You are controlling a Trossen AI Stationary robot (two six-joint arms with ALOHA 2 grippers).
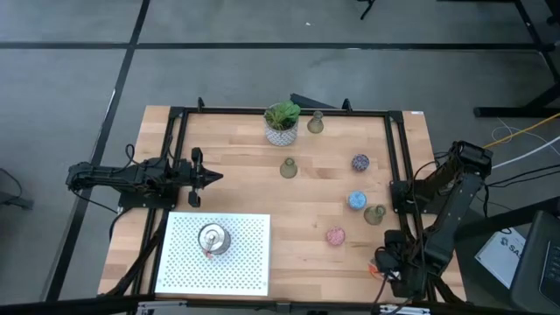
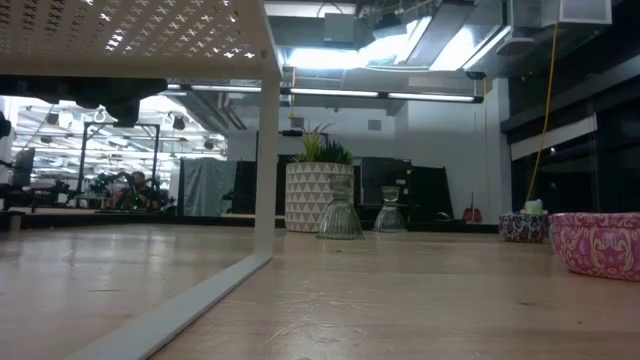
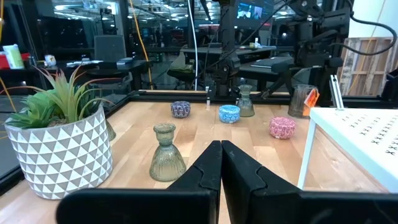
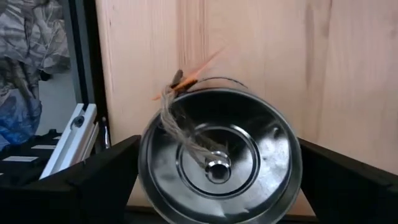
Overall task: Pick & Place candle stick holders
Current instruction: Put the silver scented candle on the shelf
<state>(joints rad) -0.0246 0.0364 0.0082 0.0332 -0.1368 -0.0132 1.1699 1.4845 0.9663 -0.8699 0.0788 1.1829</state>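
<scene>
My right gripper [image 1: 388,262] is at the table's near right corner, open above a shiny silver holder [image 4: 219,155] that carries twine and an orange tag. A second silver holder [image 1: 213,238] stands on the white perforated platform [image 1: 245,262]. Three olive-grey holders [image 1: 289,168] [image 1: 316,123] [image 1: 375,214], the speckled purple one [image 1: 360,163], the blue one [image 1: 357,200] and the pink one [image 1: 335,235] stand on the wooden table. My left gripper [image 3: 221,144] is shut and empty at the table's left side, pointing toward the right. My right gripper is not holding the silver holder; its fingers are open, one toward each side of the round rim [image 4: 144,163]. The fingers come from above, pointing down, and the holder's hollow face is turned up toward the wrist. It stands on the table.
A green plant in a white patterned pot [image 1: 282,124] stands at the far middle. A black frame [image 1: 392,149] runs around the working area. The white platform stands on legs [image 2: 265,150] at the near left.
</scene>
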